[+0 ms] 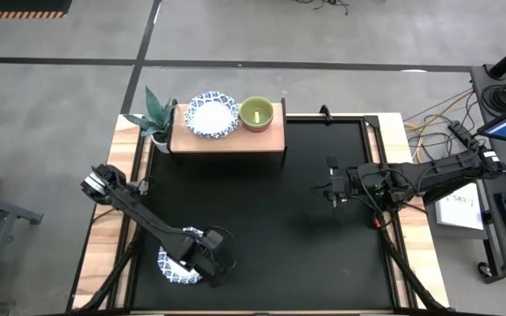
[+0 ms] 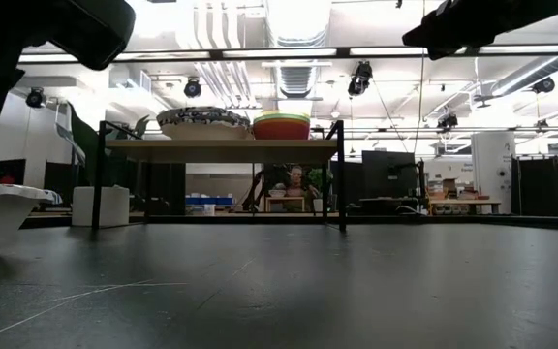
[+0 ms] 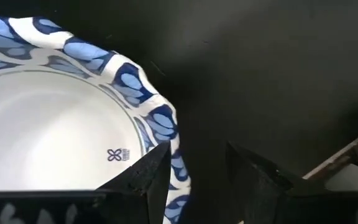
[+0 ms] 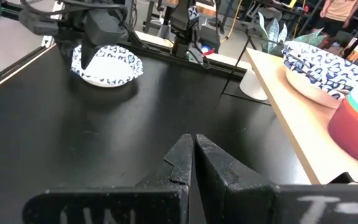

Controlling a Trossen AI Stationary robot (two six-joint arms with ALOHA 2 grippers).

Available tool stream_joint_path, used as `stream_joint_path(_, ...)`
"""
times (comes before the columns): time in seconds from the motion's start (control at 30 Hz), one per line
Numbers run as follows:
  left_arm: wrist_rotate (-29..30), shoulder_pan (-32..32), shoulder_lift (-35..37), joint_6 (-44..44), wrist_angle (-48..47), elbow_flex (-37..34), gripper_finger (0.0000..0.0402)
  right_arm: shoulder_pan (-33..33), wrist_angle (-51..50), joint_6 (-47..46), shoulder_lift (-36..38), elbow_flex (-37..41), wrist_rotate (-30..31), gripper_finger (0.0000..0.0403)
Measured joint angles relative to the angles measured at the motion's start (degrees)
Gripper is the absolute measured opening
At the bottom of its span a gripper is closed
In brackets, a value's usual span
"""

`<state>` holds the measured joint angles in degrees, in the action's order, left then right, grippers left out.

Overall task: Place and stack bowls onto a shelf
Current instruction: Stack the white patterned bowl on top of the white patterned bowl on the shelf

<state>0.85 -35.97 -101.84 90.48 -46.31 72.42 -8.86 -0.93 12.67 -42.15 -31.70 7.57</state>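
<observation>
Left tool [image 1: 207, 263] straddling the patterned bowl [image 1: 174, 266] rim, fingers spread.
Shelf [image 1: 227, 137] lying toward twelve o'clock; right tool [image 1: 330, 189] waiting clenched, empty.

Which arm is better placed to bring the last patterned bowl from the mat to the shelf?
The left. Its claw straddles the rim of the white bowl with blue wavy rim; the right claw, shut, hangs far from it.

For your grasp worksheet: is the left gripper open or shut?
Open: the left gripper straddles the bowl rim, one finger inside, one outside.
</observation>
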Motion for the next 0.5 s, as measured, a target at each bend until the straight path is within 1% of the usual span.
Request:
stream_joint_path(0.23,0.0,-0.2,-2.5,-0.3,-4.2,1.0,0.0136,0.0,0.0,0.0,0.0,0.0,0.0,0.0009)
stream_joint_path(0.4,0.0,-0.4,-3.7,-0.6,-3.9,1.0,0.0135,0.0,0.0,-0.1,0.0,0.0,0.0,0.0009)
stream_joint_path(0.5,0.1,-0.4,-4.3,-0.8,-3.9,1.0,0.0125,0.0,0.0,-0.1,0.0,0.0,0.0,0.0009)
